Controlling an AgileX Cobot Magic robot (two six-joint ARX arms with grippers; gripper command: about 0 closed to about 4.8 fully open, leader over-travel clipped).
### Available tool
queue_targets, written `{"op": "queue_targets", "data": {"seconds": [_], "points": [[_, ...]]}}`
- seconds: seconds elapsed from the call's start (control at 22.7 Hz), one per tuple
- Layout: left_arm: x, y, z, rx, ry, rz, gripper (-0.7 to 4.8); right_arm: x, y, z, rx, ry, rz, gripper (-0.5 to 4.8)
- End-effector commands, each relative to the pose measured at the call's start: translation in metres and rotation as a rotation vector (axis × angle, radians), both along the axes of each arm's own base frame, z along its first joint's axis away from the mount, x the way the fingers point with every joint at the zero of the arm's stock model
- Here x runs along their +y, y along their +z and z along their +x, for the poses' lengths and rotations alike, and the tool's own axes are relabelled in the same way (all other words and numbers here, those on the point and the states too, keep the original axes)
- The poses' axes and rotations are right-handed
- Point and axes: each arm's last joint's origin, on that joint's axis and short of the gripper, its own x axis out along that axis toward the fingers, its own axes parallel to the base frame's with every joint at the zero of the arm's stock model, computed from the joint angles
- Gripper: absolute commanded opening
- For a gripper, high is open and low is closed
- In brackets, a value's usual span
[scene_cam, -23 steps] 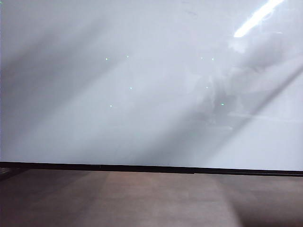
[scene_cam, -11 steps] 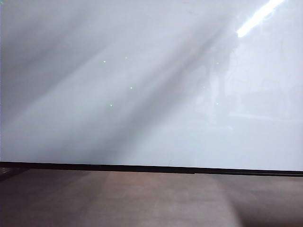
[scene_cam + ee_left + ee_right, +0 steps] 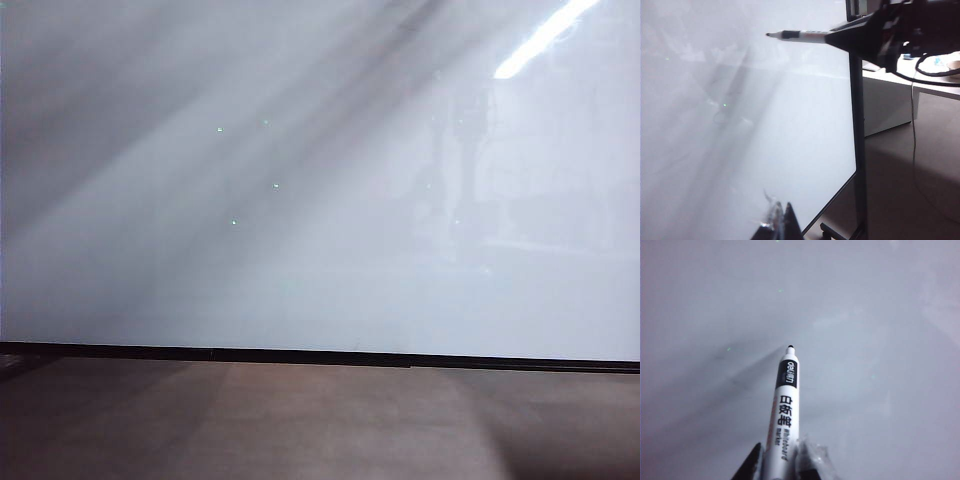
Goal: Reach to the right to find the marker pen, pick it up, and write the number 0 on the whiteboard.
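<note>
So the right gripper (image 3: pixel 777 467) has its jaws clamped on the marker pen (image 3: pixel 783 412), holding it by the rear of the barrel with the dark tip aimed at the whiteboard (image 3: pixel 875 325). The tip looks just short of the glossy surface, though I can't tell for sure whether it's touching. From the left wrist view, the same marker pen (image 3: pixel 802 35) sticks out level from the dark right gripper (image 3: pixel 832 38), up near the board's top right corner, close to the black stand post (image 3: pixel 857 150).

The left gripper (image 3: pixel 776 225) only peeks in with its fingertips, which look close together with nothing between them, hanging just in front of the whiteboard (image 3: pixel 765 125) near its lower edge.

In the exterior view the whiteboard (image 3: pixel 320 200) shows only arm shadows and light glare above the brown floor (image 3: pixel 320 420); neither gripper is in view there.
</note>
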Motion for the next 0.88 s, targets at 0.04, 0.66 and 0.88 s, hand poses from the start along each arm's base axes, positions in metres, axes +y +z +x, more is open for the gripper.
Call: {"op": "queue_targets", "data": {"seconds": [0.04,0.66,0.88], "points": [[-0.003,0.001,0.003,0.036,0.006,-0.046,-0.06,0.018,0.007,0.004,-0.031,0.03,-0.054,-0.02],[-0.016,-0.02,0.033,0.077,0.269,-0.001,-0.06,0.033,-0.019,0.036,0.009,-0.025,-0.194,-0.02],[-0.016,-0.019,0.034,0.072,0.27,-0.005,-0.06,0.034,-0.022,0.041,0.008,-0.047,-0.199,-0.02]]}}
